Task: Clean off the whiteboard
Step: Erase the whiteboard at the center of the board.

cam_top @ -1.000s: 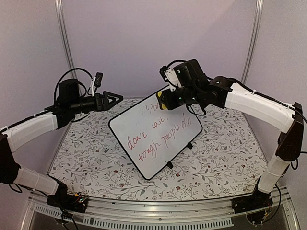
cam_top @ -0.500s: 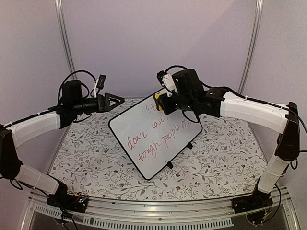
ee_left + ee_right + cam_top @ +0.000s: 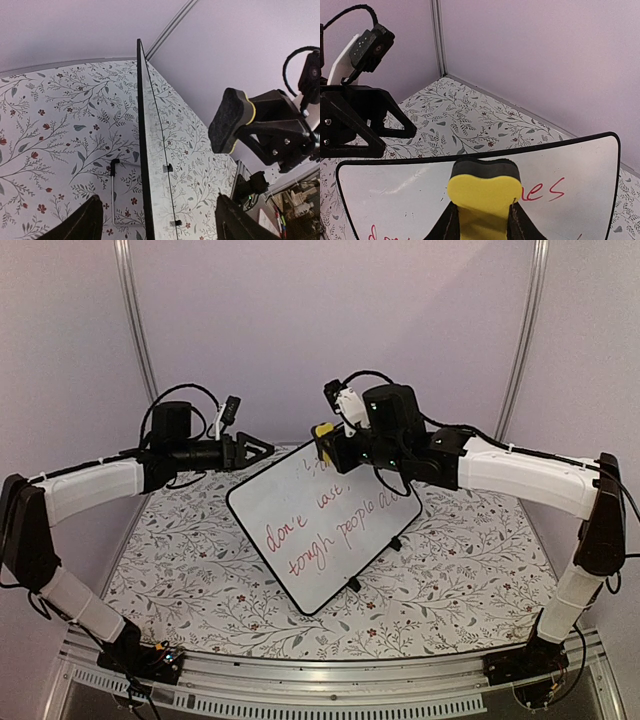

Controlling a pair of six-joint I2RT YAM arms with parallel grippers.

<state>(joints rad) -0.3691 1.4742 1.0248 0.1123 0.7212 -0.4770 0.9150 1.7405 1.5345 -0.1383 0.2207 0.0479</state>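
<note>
The whiteboard (image 3: 330, 540) stands propped on its feet mid-table (image 3: 200, 580), its red writing facing me. At its upper left edge my left gripper (image 3: 262, 450) is spread wide, with the board's thin edge showing between my fingers (image 3: 85, 225), untouched. My right gripper (image 3: 325, 443) pinches a yellow eraser (image 3: 484, 192) just off the board's top. Both arms reach forward and inward.

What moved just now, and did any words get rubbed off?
The left claw slid right, toward the upper edge of the whiteboard. The right claw, gripping the yellow eraser, shifted left and slightly up along the board's top. The whiteboard stayed put, and its writing looks the same.
</note>
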